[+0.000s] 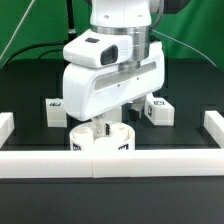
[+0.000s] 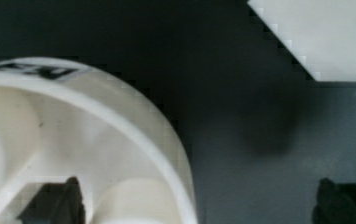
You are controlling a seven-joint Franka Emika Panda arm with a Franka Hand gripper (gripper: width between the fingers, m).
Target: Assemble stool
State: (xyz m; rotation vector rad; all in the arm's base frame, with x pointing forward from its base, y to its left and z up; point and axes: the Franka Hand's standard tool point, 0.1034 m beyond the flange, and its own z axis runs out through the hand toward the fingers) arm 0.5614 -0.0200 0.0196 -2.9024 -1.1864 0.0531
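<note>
The round white stool seat (image 1: 100, 138) lies on the black table, touching the front rail, with tags on its side. In the wrist view its thick curved rim (image 2: 95, 130) fills one side and carries a tag. My gripper (image 1: 108, 120) hangs right over the seat, mostly hidden by the white hand. The gripper (image 2: 201, 205) is open wide: one dark fingertip (image 2: 50, 200) stands over the seat, the other over bare table, with the seat's outer rim between them. Nothing is gripped. One chunky white leg (image 1: 55, 109) lies at the exterior view's left, another leg (image 1: 156, 110) at its right.
Long white border rails frame the table: the front rail (image 1: 110, 162), a left one (image 1: 5, 126) and a right one (image 1: 214, 126). A white straight-edged surface (image 2: 326, 40) shows in a corner of the wrist view. The arm's bulky hand (image 1: 110, 70) blocks the middle.
</note>
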